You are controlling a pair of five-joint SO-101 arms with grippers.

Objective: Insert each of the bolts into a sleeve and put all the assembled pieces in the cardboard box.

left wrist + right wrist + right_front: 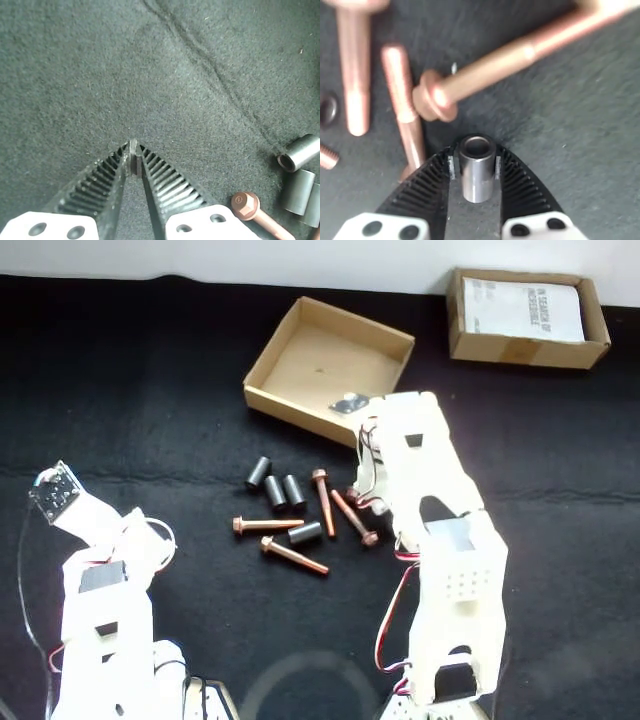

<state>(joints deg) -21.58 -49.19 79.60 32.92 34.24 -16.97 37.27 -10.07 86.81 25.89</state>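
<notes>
A: How is the gripped sleeve (477, 170) pointed?

B: Its long axis is aligned with the fingers of the right end effector (476, 150), with the open end at the fingertips. It is clamped between both jaws.

A: What is found around it?

B: A copper bolt (510, 60) is laid slantwise just beyond the tips, head nearest the sleeve. A second bolt (352, 75) and a third bolt (402, 105) lie beside it on the black worktop (580, 150).

A: And the left end effector (133, 152)?

B: It is pinched closed on nothing, over bare cloth. A loose sleeve (299, 154) and a bolt head (246, 205) are seen to 1 side. The cardboard box (330, 365) is set beyond the loose parts.
</notes>
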